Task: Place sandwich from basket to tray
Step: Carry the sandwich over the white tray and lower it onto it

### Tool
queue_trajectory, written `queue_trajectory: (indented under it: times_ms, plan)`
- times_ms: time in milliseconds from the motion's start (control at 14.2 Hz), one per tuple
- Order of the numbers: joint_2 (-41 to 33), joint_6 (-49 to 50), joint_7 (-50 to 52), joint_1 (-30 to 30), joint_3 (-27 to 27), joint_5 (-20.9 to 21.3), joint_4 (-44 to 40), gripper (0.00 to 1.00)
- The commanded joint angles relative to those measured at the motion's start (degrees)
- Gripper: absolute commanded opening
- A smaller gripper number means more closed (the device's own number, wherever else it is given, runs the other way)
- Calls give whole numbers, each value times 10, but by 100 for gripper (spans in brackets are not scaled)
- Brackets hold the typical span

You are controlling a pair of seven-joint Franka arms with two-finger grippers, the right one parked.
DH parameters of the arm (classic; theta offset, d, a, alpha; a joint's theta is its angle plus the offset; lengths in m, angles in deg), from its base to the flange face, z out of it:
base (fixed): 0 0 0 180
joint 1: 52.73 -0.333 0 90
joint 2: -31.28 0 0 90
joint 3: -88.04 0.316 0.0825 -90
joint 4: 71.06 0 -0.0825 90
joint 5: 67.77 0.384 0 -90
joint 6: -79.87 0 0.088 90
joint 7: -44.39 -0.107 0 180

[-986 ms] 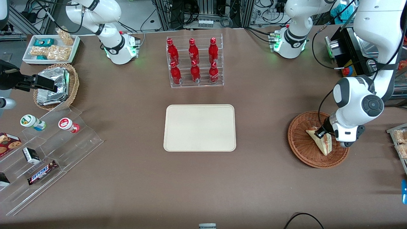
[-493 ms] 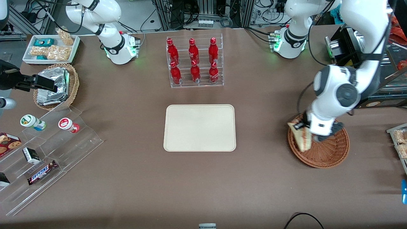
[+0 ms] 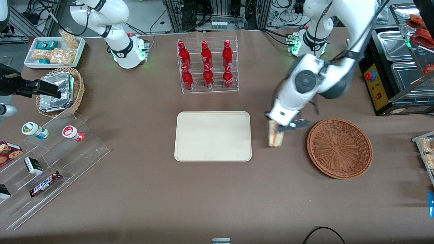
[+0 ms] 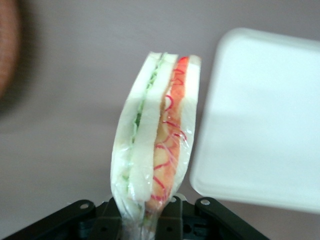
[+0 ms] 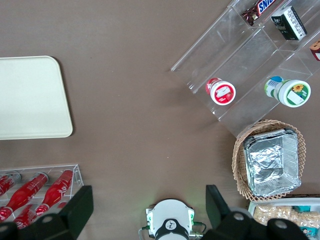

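Mid-transfer, carry phase. Gripper (image 3: pixel 278 129) is clamped on the sandwich (image 3: pixel 275 138), holding it by one end so the wedge sticks out about level, its free end pointing toward the front of the table. Wrist view confirms the grasp: sandwich (image 4: pixel 155 140) runs straight out from between the fingers (image 4: pixel 172 210), bread layers with green and red filling edge-on, clear wrap intact.

Sandwich is in the air over bare table, between the wicker basket (image 3: pixel 339 148) and the cream tray (image 3: pixel 213 136); it is outside the basket and not yet over the tray. The basket holds nothing now.

Key relation: the tray lies sideways from the gripper toward the parked arm's end of the table, near but not under it (the tray (image 4: pixel 260 120) rim shows just beside the sandwich in the wrist view). The sandwich's long axis is about level, so lowering it as it is would lay it down along its length. The next move probably needs more sideways travel, then descent over the tray middle.
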Motion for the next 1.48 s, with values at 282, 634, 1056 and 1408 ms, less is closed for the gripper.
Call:
queue_trajectory:
  times_ms: [282,634,1056,1408]
  plan:
    - [155,11,55,129,7,36,-154,16]
    - [265,14,242,182,9,205,-262,16]
    - [318,15,308,261,59,229,-339,16]
    - [329,14,328,296,86,224,-355,26]
